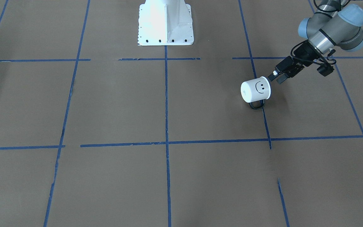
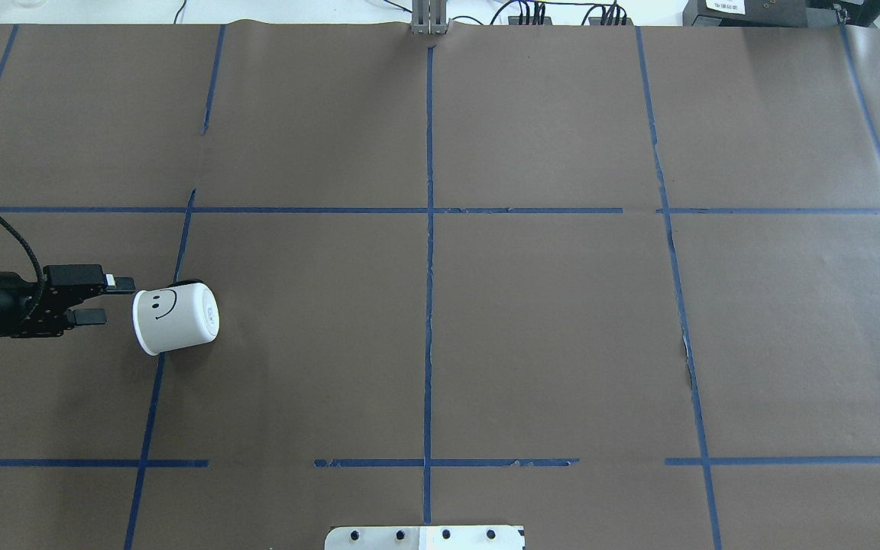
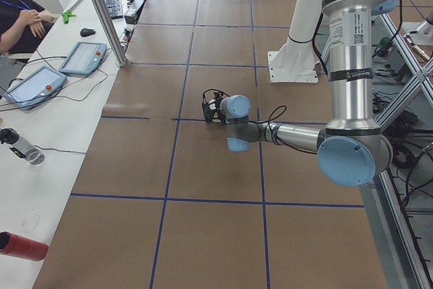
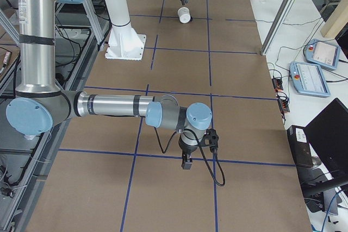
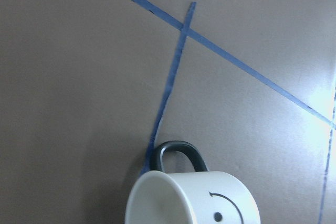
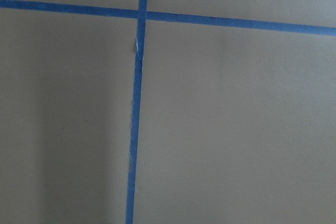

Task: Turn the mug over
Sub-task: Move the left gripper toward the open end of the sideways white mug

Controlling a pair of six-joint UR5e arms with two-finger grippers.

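Observation:
The white mug [image 2: 178,318] with a black smiley face lies on its side on the brown table, at its left side. Its open rim faces my left gripper and its base points away. Its black loop handle [image 1: 257,105] rests against the table. It also shows in the front view [image 1: 255,90], the far right-side view [image 4: 185,14] and the left wrist view [image 5: 191,198]. My left gripper [image 2: 114,299] is open and tilted above the table, its fingertips just short of the rim, one at the rim's edge. My right gripper [image 4: 186,162] hangs over bare table far from the mug; I cannot tell its state.
Blue tape lines [image 2: 428,267] divide the brown table into squares. The white robot base [image 1: 165,23] stands at the robot's edge. A side bench with tablets [image 3: 37,82] and a seated person lies beyond the table's far edge.

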